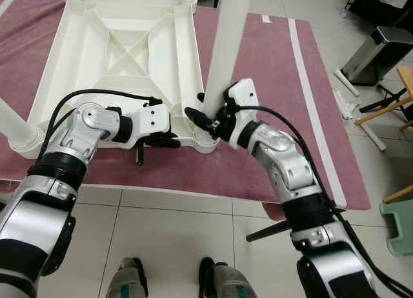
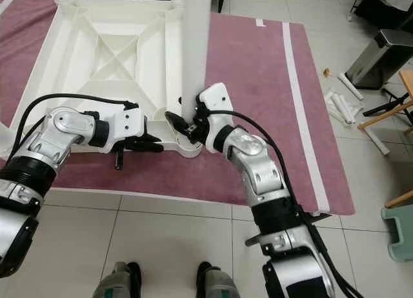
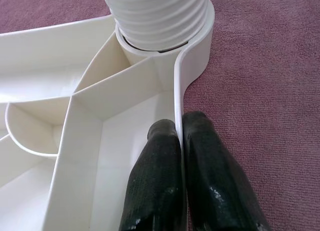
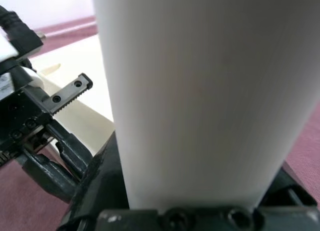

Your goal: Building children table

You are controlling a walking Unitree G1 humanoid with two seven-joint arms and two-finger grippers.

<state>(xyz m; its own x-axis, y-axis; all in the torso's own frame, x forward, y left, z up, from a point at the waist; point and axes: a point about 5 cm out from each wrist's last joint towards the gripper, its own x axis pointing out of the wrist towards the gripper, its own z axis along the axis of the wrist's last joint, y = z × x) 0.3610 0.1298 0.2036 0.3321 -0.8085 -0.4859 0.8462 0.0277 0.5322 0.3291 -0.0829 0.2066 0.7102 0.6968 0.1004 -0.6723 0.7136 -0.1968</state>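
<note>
Upturned white plastic table top [image 1: 122, 46] lying on a maroon cloth [image 1: 271, 72] spread over a table above the tiled floor [image 1: 174, 233], ribbed underside facing up. At its near right corner a white table leg [image 1: 226, 46] stands nearly upright in the corner socket [image 3: 192, 51]; the left wrist view shows the leg's threaded end seated in that socket. The right tool [image 1: 205, 117] is clenched around the leg just above the socket, one black finger visible on the leg's left side. The left tool [image 1: 169, 140], reaching in from the left, is clamped on the near edge wall of the table top, its fingers [image 3: 155, 181] pinching the thin rim between them, just left of the socket. Another leg [image 1: 16, 127] stands at the near left corner. A grey pedal bin [image 1: 377, 53] stands on the floor far right.
</note>
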